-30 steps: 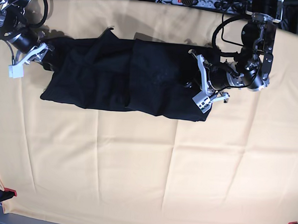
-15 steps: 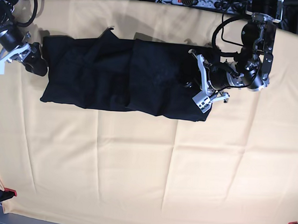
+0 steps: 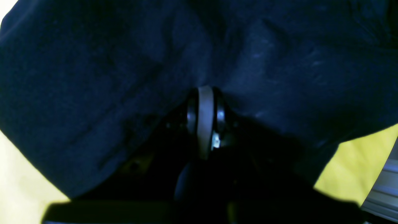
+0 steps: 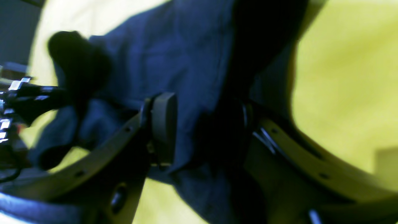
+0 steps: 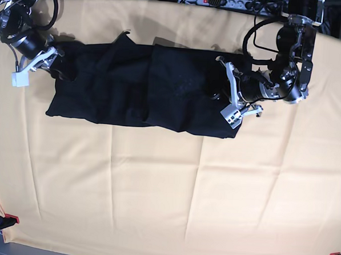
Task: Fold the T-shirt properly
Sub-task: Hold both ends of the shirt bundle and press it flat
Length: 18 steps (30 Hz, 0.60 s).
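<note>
The black T-shirt (image 5: 144, 86) lies as a long folded band across the far part of the table. At its right end my left gripper (image 5: 215, 94) is shut on the T-shirt; the left wrist view shows the closed fingers (image 3: 205, 105) buried in bunched dark fabric (image 3: 279, 62). My right gripper (image 5: 55, 69) is at the shirt's left end. In the right wrist view its jaws stand apart (image 4: 203, 124), one grey pad (image 4: 163, 124) visible, with the shirt's edge (image 4: 192, 62) running between them.
A pale yellow-cream cloth (image 5: 167, 196) covers the table. A power strip and cables (image 5: 223, 1) run along the back edge. Red clamps (image 5: 11, 218) hold the cloth at the front corners.
The right arm swung out to the left, off the shirt's end, and has come back to it. The left arm and the shirt have stayed put.
</note>
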{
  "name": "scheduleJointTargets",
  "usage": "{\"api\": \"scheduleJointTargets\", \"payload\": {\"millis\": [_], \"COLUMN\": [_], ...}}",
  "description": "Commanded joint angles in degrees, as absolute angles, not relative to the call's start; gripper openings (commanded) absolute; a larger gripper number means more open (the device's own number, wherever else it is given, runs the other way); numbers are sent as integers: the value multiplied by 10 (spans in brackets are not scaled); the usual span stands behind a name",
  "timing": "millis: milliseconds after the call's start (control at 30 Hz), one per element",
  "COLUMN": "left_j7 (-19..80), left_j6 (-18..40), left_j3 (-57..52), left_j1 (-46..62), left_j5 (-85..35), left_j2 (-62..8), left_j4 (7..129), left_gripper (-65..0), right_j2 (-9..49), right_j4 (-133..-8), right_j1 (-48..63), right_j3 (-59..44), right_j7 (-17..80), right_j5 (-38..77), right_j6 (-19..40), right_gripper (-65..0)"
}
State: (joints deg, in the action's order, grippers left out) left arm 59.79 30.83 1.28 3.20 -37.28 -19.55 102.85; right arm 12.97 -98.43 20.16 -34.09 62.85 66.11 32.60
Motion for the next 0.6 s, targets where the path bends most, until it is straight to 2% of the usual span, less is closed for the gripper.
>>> {"api": "scheduleJointTargets", "payload": {"millis": [0,167,300,567], "left_j7": [587,587,589,589], "left_j6": [310,310,310,310], "left_j3": [11,11,11,11], "left_j1": [26,32,34,33], "left_j5": [-384,-385,-397,-397], "left_j2": [-200,-200,-200,-200], "left_j4": [1036,1036,1036,1036], "left_gripper": [-650,-650,-650,-650], "right_j2": [138,138,138,132], "right_j4": [-992,-992,-992,-992], "right_j1": [200,197,197,197], "right_j3": [-344,-344,-344,-344], "right_j7": [606,585,591,600], "right_j5": [657,580,593,646], "right_j6": [328,291,279,289], "right_gripper": [-360,-355,-277,-271]}}
